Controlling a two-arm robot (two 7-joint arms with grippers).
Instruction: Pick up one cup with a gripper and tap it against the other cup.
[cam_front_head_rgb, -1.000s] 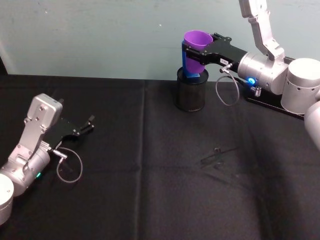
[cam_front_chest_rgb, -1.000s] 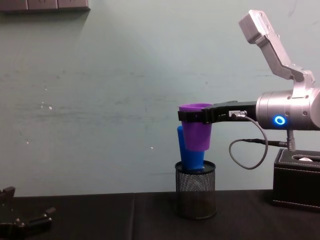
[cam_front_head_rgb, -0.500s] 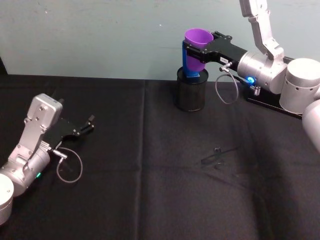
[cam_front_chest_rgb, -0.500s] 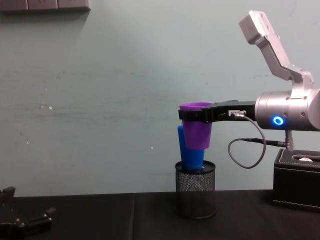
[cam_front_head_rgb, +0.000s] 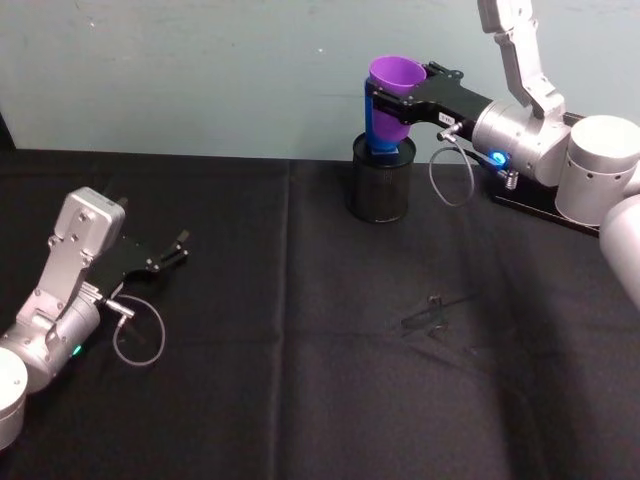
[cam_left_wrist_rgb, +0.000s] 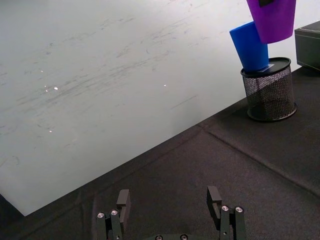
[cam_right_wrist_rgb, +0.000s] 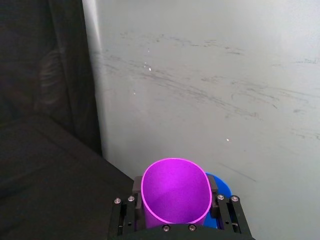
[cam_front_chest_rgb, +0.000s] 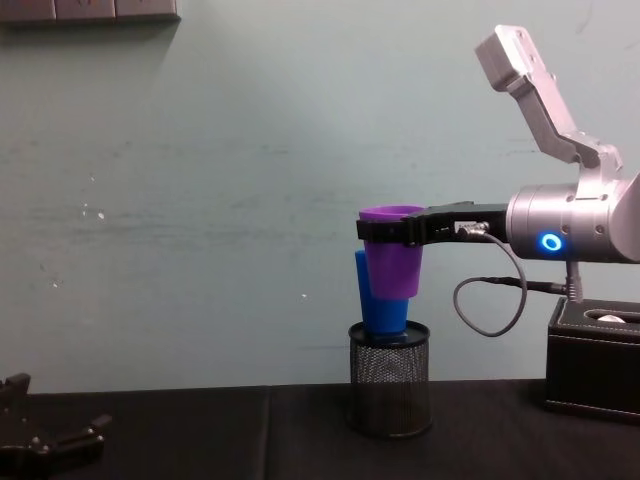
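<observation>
Reaches in from the right of the black mesh cylinder (cam_front_head_rgb: 380, 190) with the silver right arm, forearm level, blue ring lit at the wrist, upper link angled steeply up. Clamps the right gripper (cam_front_head_rgb: 388, 98) on the purple cup (cam_front_head_rgb: 396, 78) just under its rim, above the cylinder. Rests the folded left arm far left of the cylinder, low on the tabletop (cam_front_head_rgb: 300, 360), left gripper (cam_left_wrist_rgb: 170, 197) spread wide.

Nothing legible — the small white label (cam_front_head_rgb: 442, 118) on the right tool (cam_front_head_rgb: 397, 93) is too tiny to read.
</observation>
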